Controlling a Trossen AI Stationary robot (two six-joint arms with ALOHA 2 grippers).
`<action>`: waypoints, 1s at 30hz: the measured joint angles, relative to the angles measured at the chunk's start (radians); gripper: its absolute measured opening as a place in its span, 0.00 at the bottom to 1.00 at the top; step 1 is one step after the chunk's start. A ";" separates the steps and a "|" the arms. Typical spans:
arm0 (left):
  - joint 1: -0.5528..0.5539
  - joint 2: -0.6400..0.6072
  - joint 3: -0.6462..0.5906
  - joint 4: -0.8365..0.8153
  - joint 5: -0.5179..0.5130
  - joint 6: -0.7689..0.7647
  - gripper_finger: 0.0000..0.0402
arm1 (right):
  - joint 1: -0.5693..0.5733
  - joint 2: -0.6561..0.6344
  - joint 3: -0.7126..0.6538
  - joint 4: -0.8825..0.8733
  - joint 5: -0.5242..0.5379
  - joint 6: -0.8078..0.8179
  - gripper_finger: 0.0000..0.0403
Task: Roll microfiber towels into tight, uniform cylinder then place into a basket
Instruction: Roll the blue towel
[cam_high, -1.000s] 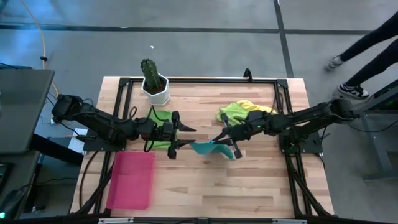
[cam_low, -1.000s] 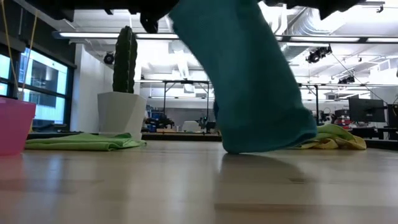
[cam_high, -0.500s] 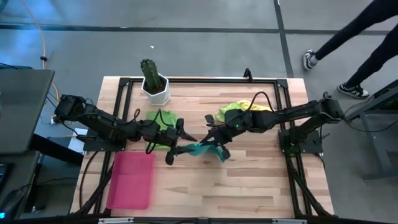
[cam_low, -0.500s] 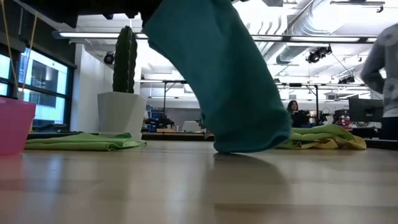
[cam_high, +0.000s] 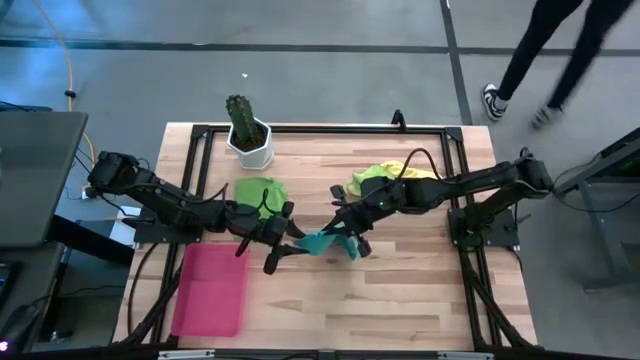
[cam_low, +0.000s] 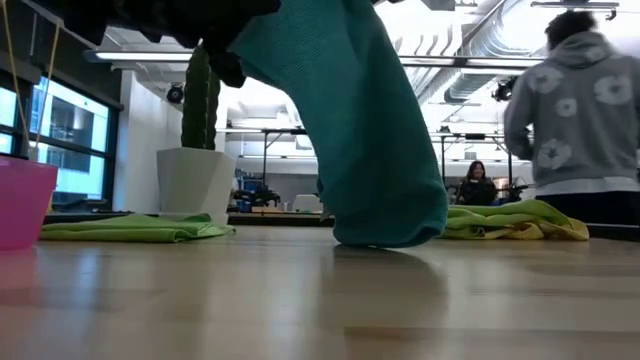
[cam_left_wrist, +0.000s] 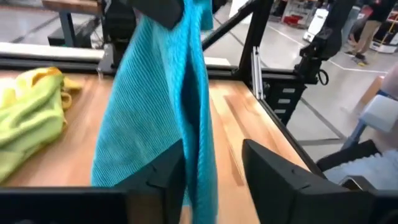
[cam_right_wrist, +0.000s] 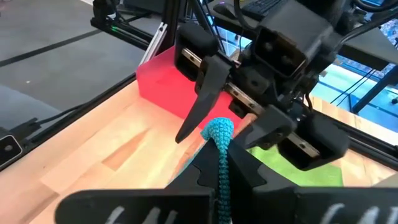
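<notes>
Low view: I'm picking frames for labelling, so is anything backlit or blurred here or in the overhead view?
Low view: bright ceiling lights backlight the hanging teal microfiber towel; the near wooden tabletop is soft. High view: even light, but the walking person is motion-blurred.

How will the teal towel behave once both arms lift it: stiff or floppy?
Probably floppy: the teal towel hangs in loose folds from the right gripper, its bottom edge close to the table. Likely light, since one pinched corner carries it. Its ribbed weave should grip well.

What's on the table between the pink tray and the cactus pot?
A green towel lies flat between the pink tray and the cactus pot, shown in the high view.
</notes>
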 joint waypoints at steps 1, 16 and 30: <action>0.000 0.000 0.000 -0.007 -0.001 -0.010 0.30 | 0.000 0.000 0.000 -0.001 0.000 0.000 0.00; 0.000 0.000 0.062 -0.090 -0.145 0.013 0.01 | 0.021 -0.026 0.000 -0.009 0.046 0.021 0.00; 0.024 -0.002 0.527 -0.895 -0.524 0.209 0.00 | -0.034 -0.153 0.000 -0.160 0.461 0.018 0.00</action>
